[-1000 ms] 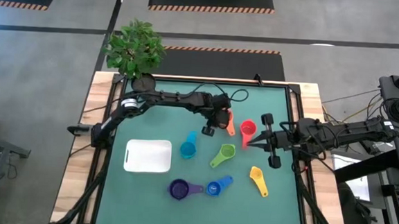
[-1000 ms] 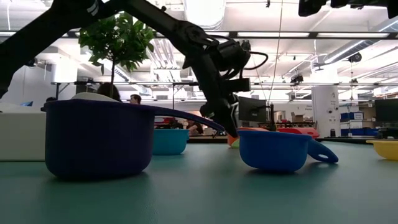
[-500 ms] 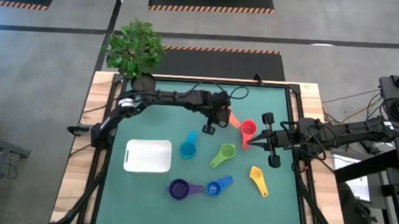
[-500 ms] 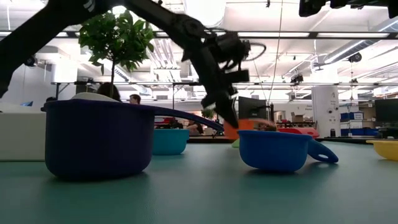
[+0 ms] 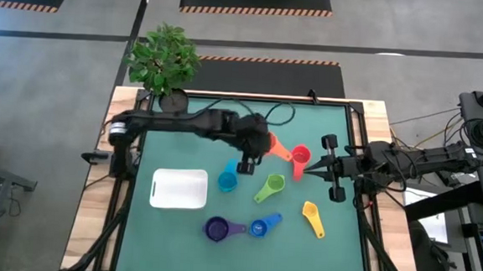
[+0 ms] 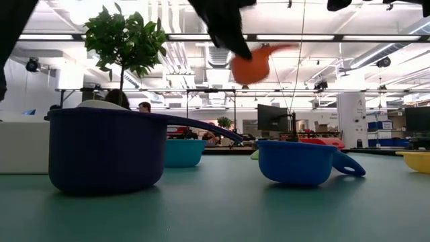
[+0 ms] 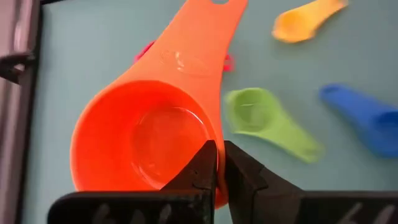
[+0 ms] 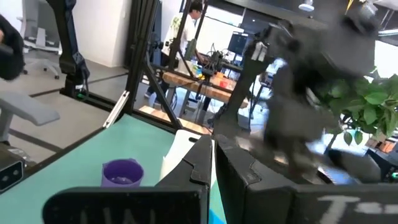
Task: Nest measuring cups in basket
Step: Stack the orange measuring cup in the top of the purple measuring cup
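My left gripper (image 5: pixel 256 151) is over the table's middle, shut on the orange cup (image 5: pixel 278 146), which hangs high above the mat in the low view (image 6: pixel 252 65). The red cup (image 5: pixel 299 155) sits on the mat just right of it. My right gripper (image 5: pixel 308 167) is shut, its tips high above the mat. On the mat rest the light blue cup (image 5: pixel 227 181), green cup (image 5: pixel 270 188), dark blue cup (image 5: pixel 260 227), purple cup (image 5: pixel 216 229) and yellow cup (image 5: pixel 311 215). The white basket (image 5: pixel 179 188) lies to the left. My left gripper pinches the orange cup's bowl wall (image 7: pixel 219 186) on the side away from the handle, one finger (image 7: pixel 205 169) inside the bowl and one outside. The fingers come from above. The cup is lifted clear, and its handle (image 7: pixel 208 34) points away from the fingers. My right gripper's shut tips are well above the red cup and do not touch it.
A potted plant (image 5: pixel 165 59) stands at the far left corner. The cups are spread between the basket and the right arm. Bare mat shows along the far edge and the near right corner. People and desks show beyond the table in the low view.
My left gripper has risen from the mat with the orange cup and drifted a little toward the table's left and near edge. The cup has gone from table level to lifted clear, high up in the low view.
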